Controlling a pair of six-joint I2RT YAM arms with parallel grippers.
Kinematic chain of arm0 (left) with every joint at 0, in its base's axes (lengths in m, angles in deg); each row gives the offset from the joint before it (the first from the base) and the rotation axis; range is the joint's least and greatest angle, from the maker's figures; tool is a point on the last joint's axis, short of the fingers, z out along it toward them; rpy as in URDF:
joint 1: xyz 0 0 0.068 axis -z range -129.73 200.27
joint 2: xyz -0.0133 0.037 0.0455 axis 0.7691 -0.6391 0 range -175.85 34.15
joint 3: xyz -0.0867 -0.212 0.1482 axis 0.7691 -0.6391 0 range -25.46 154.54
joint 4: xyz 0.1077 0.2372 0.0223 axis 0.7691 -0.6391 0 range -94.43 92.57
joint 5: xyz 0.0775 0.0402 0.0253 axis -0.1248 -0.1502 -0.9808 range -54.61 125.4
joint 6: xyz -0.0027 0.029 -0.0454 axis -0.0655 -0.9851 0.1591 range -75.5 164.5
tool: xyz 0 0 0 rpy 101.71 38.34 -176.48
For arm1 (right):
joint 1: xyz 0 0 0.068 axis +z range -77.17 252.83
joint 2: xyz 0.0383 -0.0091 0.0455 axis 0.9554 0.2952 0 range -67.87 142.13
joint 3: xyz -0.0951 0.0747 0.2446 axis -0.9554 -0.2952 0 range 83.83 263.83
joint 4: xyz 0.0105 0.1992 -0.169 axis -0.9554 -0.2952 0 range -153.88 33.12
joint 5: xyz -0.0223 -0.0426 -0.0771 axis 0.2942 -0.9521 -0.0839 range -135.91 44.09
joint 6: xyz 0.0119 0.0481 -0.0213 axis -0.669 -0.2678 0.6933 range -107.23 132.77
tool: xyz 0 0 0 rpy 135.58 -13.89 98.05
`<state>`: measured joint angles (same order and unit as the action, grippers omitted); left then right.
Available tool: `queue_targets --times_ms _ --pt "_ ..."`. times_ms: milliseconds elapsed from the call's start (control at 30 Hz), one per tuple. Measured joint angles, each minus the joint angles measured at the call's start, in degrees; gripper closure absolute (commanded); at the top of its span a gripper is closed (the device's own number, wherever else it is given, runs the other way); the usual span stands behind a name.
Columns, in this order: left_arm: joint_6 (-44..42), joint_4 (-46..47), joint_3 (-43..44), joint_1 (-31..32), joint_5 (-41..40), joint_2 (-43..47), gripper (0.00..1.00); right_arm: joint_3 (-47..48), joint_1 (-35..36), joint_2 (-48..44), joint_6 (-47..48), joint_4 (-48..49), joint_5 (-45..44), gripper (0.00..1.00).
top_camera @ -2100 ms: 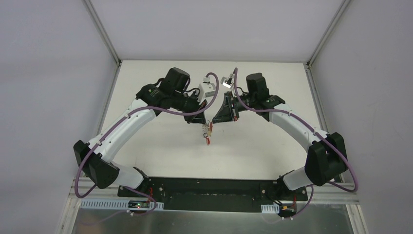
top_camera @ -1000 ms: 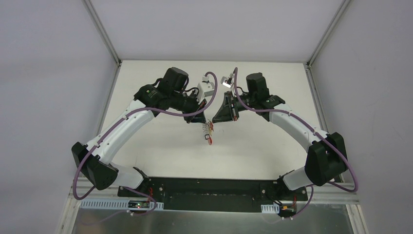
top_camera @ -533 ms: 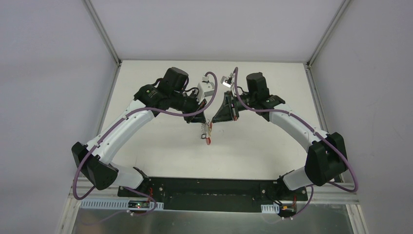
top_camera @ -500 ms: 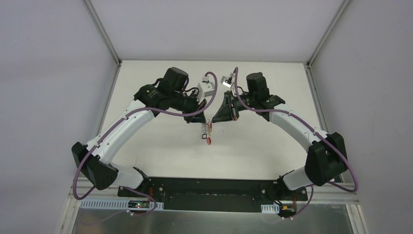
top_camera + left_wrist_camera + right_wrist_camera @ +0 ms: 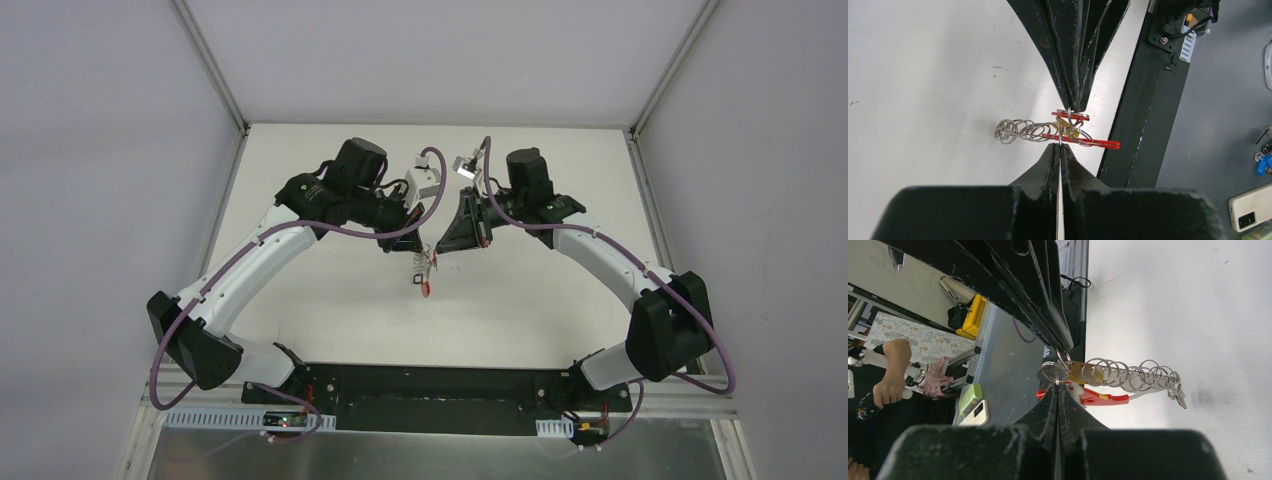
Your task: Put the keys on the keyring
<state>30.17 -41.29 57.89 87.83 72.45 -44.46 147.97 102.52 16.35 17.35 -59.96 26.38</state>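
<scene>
The red-arced grey wire keyring point(image 5: 1083, 143) hangs above mid-worktop point(image 5: 330, 300). It has barely shifted over the last two seconds, so the threading looks stalled. The left fingers point(image 5: 1048, 162) and right fingers point(image 5: 1047, 407), each pair pressed together, pinch its thin wire from opposite sides. Countable: one keyring, one grey ring spiral point(image 5: 1133, 374), one yellow-headed key point(image 5: 1079, 373).

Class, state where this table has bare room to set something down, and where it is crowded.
Bare: the table between the keyring and the black base plate; also the far strip beyond both wrists. Crowded: centre, where left tool and right tool meet.
</scene>
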Motion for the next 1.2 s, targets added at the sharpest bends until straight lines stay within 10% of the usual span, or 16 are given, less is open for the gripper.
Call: queue_targets --times_ms 1200 --pt "0.24 0.07 0.0 0.0 -0.09 0.0 1.0 0.0 0.96 0.02 -0.92 1.53 -2.12 1.0"
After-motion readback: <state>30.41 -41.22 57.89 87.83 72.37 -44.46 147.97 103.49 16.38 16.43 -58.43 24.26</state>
